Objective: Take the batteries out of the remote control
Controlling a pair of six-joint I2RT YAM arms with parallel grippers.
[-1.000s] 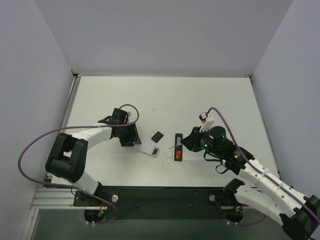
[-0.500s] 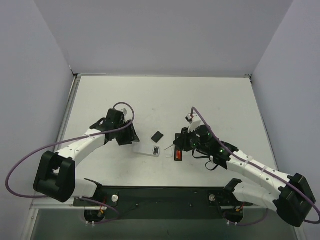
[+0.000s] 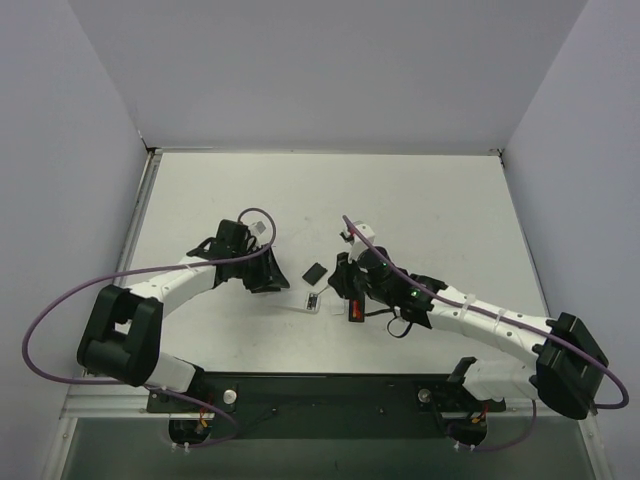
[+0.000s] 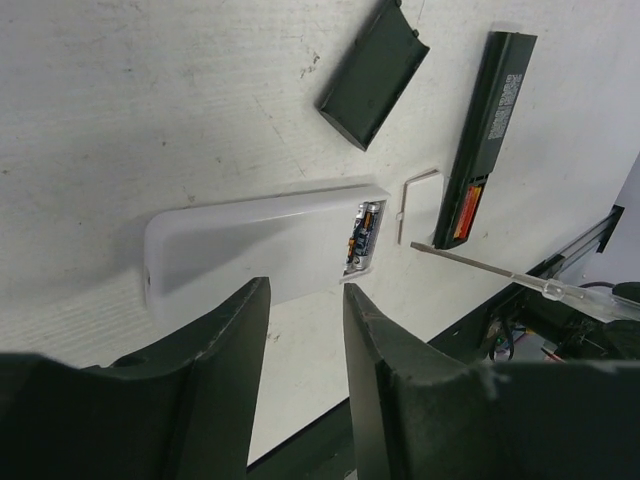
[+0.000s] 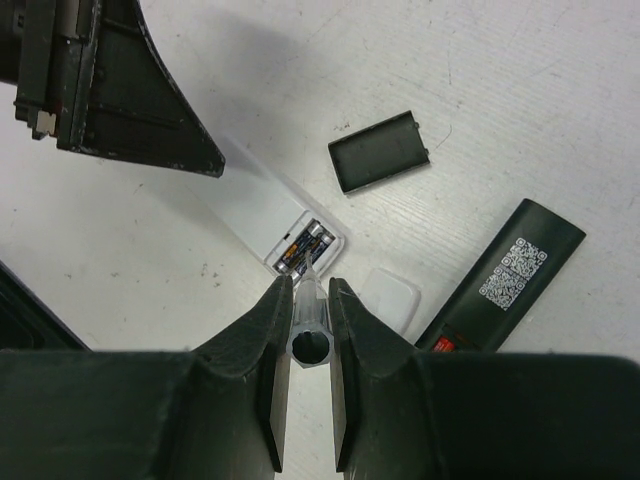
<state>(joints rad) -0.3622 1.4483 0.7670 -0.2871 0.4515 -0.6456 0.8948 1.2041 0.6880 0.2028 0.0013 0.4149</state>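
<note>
Right wrist view: my right jaws are clamped together on a clear pry stick (image 5: 308, 325), whose tip sits at the open recess of the white remote (image 5: 262, 212).
Left wrist view: my left jaws stand apart, gripping nothing, over that white remote's near end; they have narrowed slightly.
Other remote control: the black remote control (image 4: 488, 120) lies just beyond on the table (image 3: 420, 200), recess open, red batteries (image 4: 464, 212) still seated.
Farther: black cover (image 4: 373, 72), loose.
Change: my right arm has swung left across the black remote.
Meaning: nothing unloaded yet; I judge the stick is aimed at the correct remote.
</note>
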